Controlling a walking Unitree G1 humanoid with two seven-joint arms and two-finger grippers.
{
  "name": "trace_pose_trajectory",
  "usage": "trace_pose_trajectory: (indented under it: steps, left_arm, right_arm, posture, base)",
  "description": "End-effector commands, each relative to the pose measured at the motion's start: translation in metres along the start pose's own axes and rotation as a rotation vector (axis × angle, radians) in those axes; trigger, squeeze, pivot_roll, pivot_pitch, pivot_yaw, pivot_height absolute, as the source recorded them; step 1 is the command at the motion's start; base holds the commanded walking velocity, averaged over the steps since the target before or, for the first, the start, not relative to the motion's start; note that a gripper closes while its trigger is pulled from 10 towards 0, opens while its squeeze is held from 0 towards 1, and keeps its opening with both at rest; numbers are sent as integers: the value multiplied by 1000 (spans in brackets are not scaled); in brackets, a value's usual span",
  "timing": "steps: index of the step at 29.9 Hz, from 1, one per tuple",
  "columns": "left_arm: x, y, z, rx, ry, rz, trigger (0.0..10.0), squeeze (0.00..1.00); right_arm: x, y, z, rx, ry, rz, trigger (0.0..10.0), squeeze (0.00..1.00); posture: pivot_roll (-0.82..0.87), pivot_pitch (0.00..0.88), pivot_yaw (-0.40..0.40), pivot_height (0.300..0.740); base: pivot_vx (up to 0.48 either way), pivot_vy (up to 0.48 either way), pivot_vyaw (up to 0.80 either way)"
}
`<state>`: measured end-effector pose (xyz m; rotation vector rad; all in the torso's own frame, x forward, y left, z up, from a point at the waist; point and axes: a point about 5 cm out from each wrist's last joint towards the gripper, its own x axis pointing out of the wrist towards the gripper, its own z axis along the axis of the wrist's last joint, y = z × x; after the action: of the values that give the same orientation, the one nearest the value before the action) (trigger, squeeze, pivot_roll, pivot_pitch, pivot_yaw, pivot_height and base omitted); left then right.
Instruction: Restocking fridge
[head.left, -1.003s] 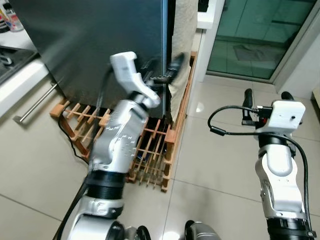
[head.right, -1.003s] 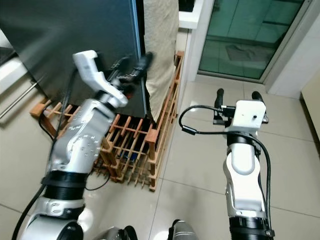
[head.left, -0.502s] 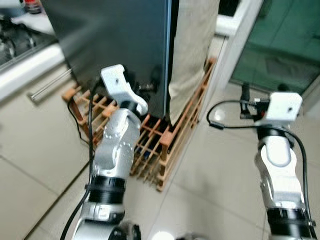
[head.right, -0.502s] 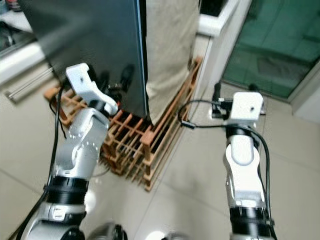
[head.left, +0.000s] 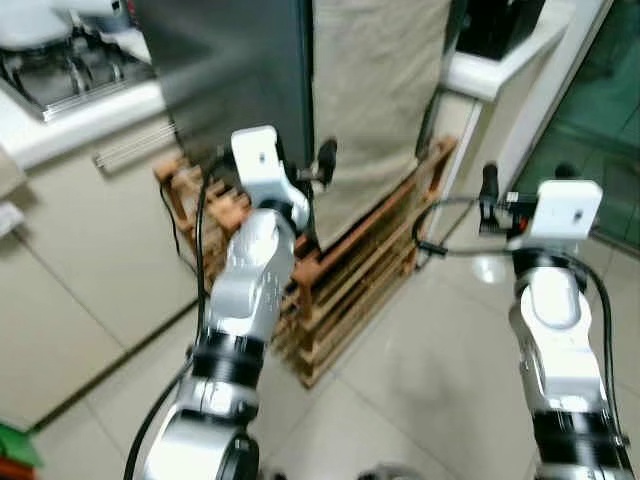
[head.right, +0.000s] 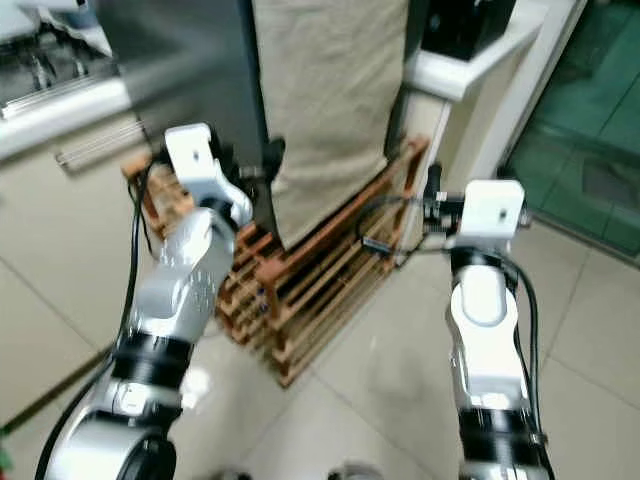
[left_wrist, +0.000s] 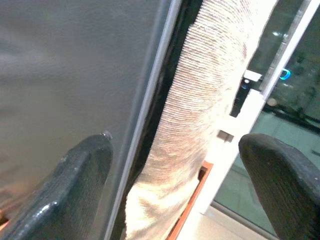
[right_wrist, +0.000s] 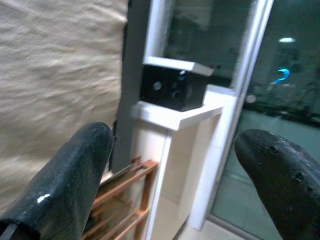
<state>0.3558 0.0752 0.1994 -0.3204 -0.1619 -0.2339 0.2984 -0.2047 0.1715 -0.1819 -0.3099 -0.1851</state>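
Left gripper (left_wrist: 175, 185), jaws apart at fridge door (head.left: 235, 60) edge: risk of slipping onto hanging cloth (head.left: 375, 90).

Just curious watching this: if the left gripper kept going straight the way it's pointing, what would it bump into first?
Probably the fridge door's edge, which lies between the open left gripper's fingers, with the beige cloth just beside it; depth is hard to judge.

You get soft, even indoor light, and both head views are smeared by motion blur. A pale glare spot sits on the floor tiles (head.left: 490, 268) near the glass door (head.left: 600, 150). Your wrist views are dimmer, their black fingers (left_wrist: 75, 185) out of focus up close.
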Motion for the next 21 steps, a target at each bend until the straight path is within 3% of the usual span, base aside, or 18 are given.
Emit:
trace_pose_trajectory:
  steps: [1, 7, 10, 11, 15, 18, 21]
  left_arm:
    - [3, 2, 0, 37, -12, 0, 10000, 0]
    - [14, 10, 1, 69, -12, 51, 10000, 0]
    - [7, 18, 11, 73, -60, 44, 10000, 0]
    - [-8, 27, 17, 54, -106, 52, 10000, 0]
    - [-22, 37, 12, 72, -95, 97, 10000, 0]
    - [-22, 37, 9, 71, -85, 106, 10000, 0]
    - [-12, 33, 6, 64, -78, 101, 10000, 0]
  right_arm:
    - [-1, 0, 1, 3, -7, -5, 10000, 0]
    - [-1, 3, 2, 11, -16, -8, 10000, 0]
    - [-2, 3, 7, 3, -41, 0, 10000, 0]
    - [-5, 4, 13, -23, -72, 23, 10000, 0]
    - [-7, 6, 14, -26, -74, 47, 10000, 0]
    - [-8, 6, 13, -22, -67, 46, 10000, 0]
    - [-8, 9, 8, -19, -44, 57, 10000, 0]
  posture:
    - [-201, 49, 40, 740]
    - [-205, 49, 50, 740]
    - [-207, 48, 56, 740]
    - [-201, 53, 54, 740]
    - [-183, 58, 45, 740]
    - [-183, 58, 45, 740]
    - [-171, 57, 35, 740]
  base:
    - [0, 0, 0]
    - [0, 0, 0]
    - [0, 0, 0]
    - [0, 0, 0]
    - [208, -292, 508]
    - [270, -394, 669]
    - [303, -369, 606]
